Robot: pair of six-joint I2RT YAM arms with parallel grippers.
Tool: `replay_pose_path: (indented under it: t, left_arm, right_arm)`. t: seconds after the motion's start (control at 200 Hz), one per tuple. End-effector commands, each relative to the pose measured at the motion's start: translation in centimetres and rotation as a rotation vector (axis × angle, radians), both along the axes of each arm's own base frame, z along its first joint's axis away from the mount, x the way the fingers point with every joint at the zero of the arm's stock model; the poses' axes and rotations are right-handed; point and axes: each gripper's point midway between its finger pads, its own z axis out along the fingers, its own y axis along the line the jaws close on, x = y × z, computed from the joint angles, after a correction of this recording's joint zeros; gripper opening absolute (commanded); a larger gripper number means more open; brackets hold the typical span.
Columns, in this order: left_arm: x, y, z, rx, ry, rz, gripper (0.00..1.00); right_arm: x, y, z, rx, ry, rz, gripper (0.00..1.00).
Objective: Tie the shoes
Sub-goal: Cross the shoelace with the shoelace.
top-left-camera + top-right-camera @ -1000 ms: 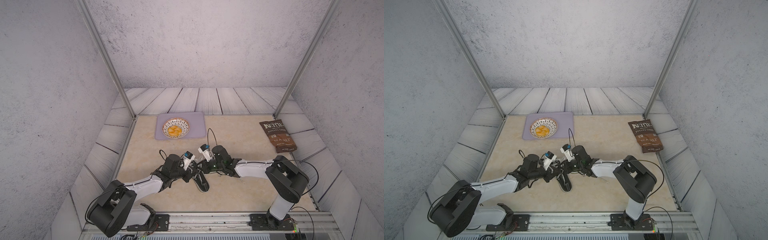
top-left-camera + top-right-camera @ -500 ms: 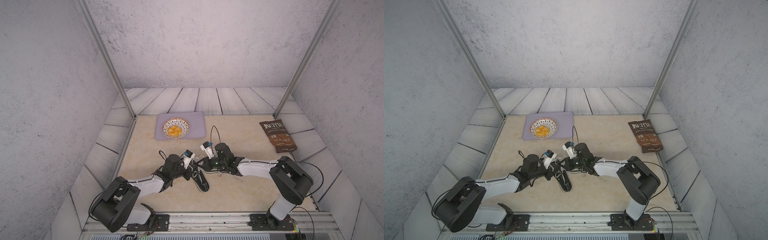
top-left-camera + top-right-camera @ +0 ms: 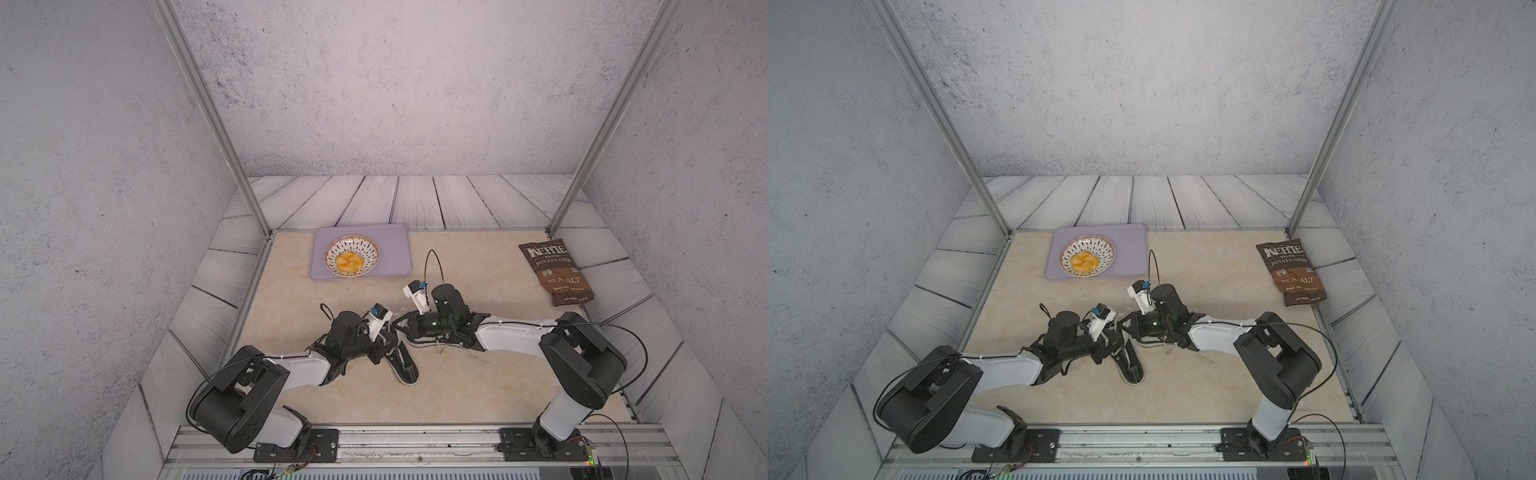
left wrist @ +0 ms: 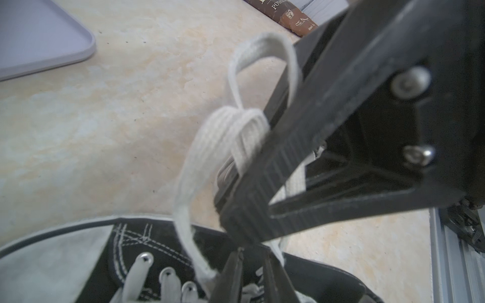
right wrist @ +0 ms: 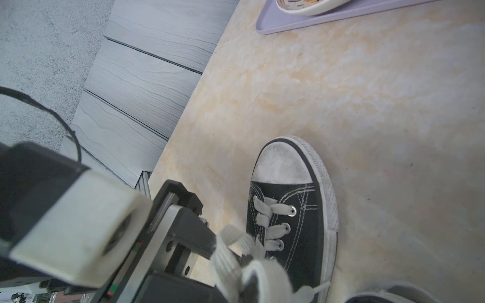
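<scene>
Lying near the middle of the counter, the shoes have one white lace pinched in the clenched right gripper; whether the left gripper grips, I cannot tell.

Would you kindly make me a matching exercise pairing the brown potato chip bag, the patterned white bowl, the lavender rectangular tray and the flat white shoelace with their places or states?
Things:
1. brown potato chip bag
2. patterned white bowl
3. lavender rectangular tray
4. flat white shoelace

Places or states:
a. pinched by the right gripper
b. holds yellow chips
c. lies near the beige table edge on the right arm's side
d. carries the bowl

Pairs: 1-c, 2-b, 3-d, 4-a.
</scene>
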Motion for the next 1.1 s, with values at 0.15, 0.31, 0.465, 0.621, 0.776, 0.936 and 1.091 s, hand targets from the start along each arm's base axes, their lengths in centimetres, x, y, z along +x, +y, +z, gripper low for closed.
replay_pose_path:
  t: [0.15, 0.31, 0.465, 0.621, 0.776, 0.936, 1.091]
  left_arm:
    - [0.9, -1.2, 0.5, -0.055, -0.031, -0.011, 0.25]
    - [1.2, -1.8, 0.5, -0.089, -0.025, -0.022, 0.32]
    - [1.2, -2.2, 0.1, -0.112, -0.005, -0.028, 0.39]
    - [1.6, -2.3, -0.1, -0.125, 0.002, -0.017, 0.23]
    - [1.8, -2.0, -0.6, -0.119, 0.007, 0.011, 0.03]
    - [1.7, -1.0, -1.7, -0.078, 0.031, 0.064, 0.0]
    - [1.4, 0.3, -2.3, -0.022, 0.069, 0.12, 0.0]
  right_arm:
    - [-0.1, -0.2, 1.4, 0.044, -0.007, 0.006, 0.11]
    - [-0.2, -0.4, 1.2, 0.041, 0.003, 0.004, 0.11]
    - [-0.1, -0.5, 1.0, 0.036, 0.006, -0.001, 0.11]
    - [-0.1, -0.5, 0.7, 0.033, 0.01, 0.0, 0.11]
    - [-0.1, -0.6, 0.6, 0.031, 0.001, 0.004, 0.11]
    - [-0.1, -0.8, 0.3, 0.011, -0.038, 0.019, 0.11]
    - [-0.2, -1.4, -0.3, -0.045, -0.103, 0.044, 0.11]
